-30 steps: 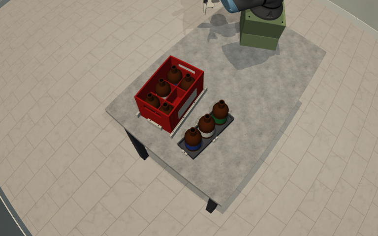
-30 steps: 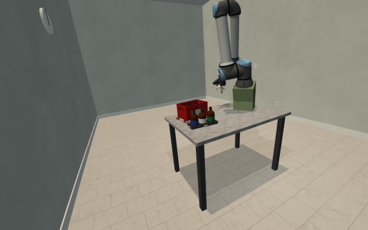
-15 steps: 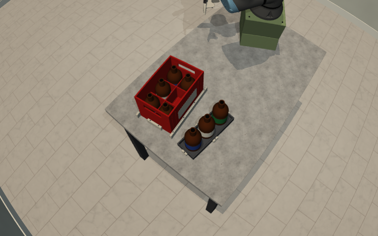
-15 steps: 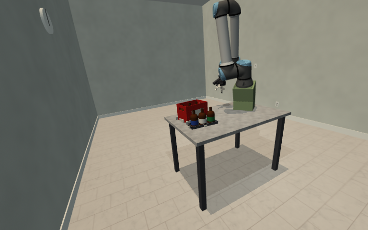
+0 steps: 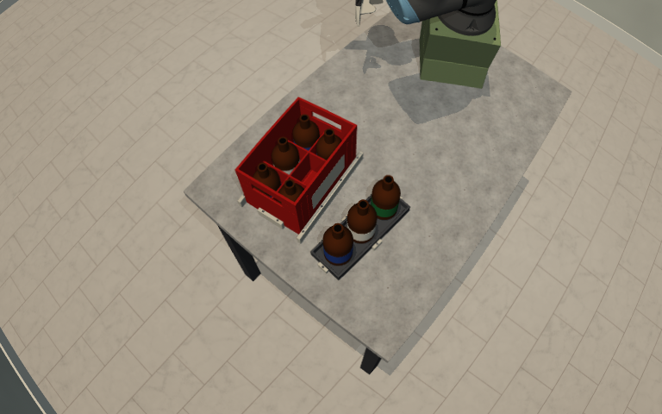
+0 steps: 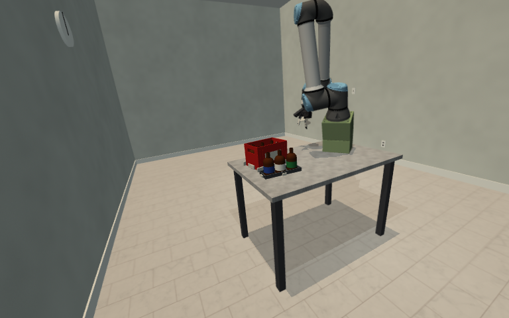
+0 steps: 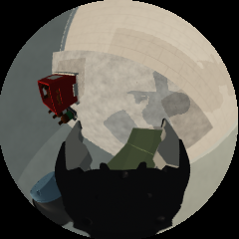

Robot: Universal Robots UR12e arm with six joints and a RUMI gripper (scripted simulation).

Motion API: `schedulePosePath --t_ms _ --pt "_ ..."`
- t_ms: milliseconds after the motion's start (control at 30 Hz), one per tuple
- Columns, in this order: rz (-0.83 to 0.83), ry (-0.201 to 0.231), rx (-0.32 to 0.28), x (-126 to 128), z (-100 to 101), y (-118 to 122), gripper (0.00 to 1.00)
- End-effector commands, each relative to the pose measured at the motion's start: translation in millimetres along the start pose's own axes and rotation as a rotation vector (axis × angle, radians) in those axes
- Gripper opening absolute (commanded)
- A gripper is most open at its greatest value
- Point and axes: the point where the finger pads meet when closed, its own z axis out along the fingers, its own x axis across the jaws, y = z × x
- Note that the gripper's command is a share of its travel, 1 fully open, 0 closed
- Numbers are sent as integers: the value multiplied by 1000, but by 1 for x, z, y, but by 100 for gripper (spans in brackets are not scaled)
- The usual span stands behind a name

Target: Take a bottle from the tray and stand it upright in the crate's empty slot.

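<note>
The pincer [image 6: 301, 124] [image 7: 121, 119] hangs apart beyond the red crate [image 5: 273, 215] [image 6: 253, 156] [image 7: 65, 95]. A bottle lowered off-center could catch a divider [image 5: 315, 155], tilting the crate.

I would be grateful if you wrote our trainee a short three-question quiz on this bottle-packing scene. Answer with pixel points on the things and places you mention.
1. Which band colour is on the middle bottle [image 5: 362, 221] [image 6: 280, 161] of the tray [image 5: 339, 277] [image 6: 265, 175]?
A) blue
B) white
C) green

2. True or false: the gripper [image 6: 302, 126] [image 7: 121, 119] is open, away from the bottles.

3. Fill in the blank: the red crate [image 5: 273, 207] [image 6: 254, 156] holds ____ bottles, leaving one slot empty.

Key: 1 B; 2 true; 3 five.
</note>
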Motion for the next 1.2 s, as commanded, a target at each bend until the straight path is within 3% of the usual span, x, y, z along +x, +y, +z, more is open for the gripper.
schedulePosePath --t_ms 0,200,600,667,867,1167 --pt "-31 14 -8 0 -1 -4 100" --pt "-87 37 -22 -2 -1 -11 100" --pt "-388 147 -97 -26 -1 -52 100" --pt "-388 147 -97 -26 -1 -52 100" --pt "-608 212 -146 -57 4 -82 100" --pt "-946 287 -213 -127 22 -121 100"
